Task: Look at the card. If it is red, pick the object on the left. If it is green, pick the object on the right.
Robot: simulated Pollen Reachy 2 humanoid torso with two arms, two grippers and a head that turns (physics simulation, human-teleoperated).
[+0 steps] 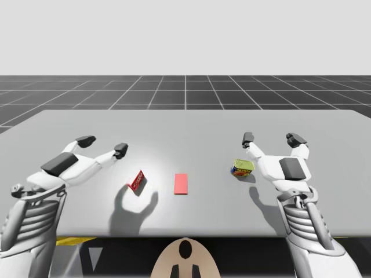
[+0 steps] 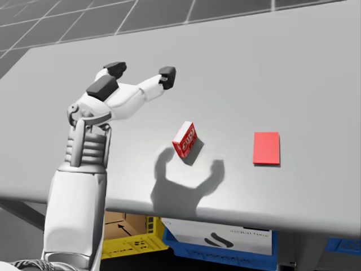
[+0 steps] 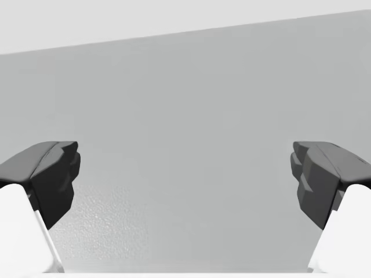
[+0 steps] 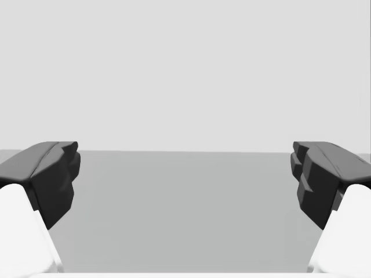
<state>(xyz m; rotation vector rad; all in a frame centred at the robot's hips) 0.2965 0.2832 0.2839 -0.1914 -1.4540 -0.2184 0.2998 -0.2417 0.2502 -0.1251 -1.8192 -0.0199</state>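
fingers (image 3: 49, 174) spread wide on both arms, nothing held

left gripper (image 1: 103, 146): dark pads well apart, released. left wrist view shows bare grey table (image 1: 185, 127) between them. right gripper (image 1: 272, 139): same, jaws wide. right wrist view has table surface and pale background between the pads.

landmark: red card (image 1: 181, 183), flat on the table, close to the front edge, roughly midway between the two arms.

left of the card: small red box (image 1: 137, 181), near the card but apart from it, propped tilted on one edge. in the head view the box (image 2: 184, 139) sits between the card (image 2: 266, 148) and the left gripper (image 2: 141, 72). that gripper is further left of the card than the box and further back, raised off the surface. its forked shadow falls on the table in front of the box. gripper and box are apart.

right of the card: green and yellow box (image 1: 243, 168), tipped, green face turned upward. it lies a little further back than the card, just beside the right gripper's inner finger. contact there: cannot tell.

below the table edge in front of the card, head view: yellow crate (image 2: 132, 240), blue crate (image 2: 220, 245).
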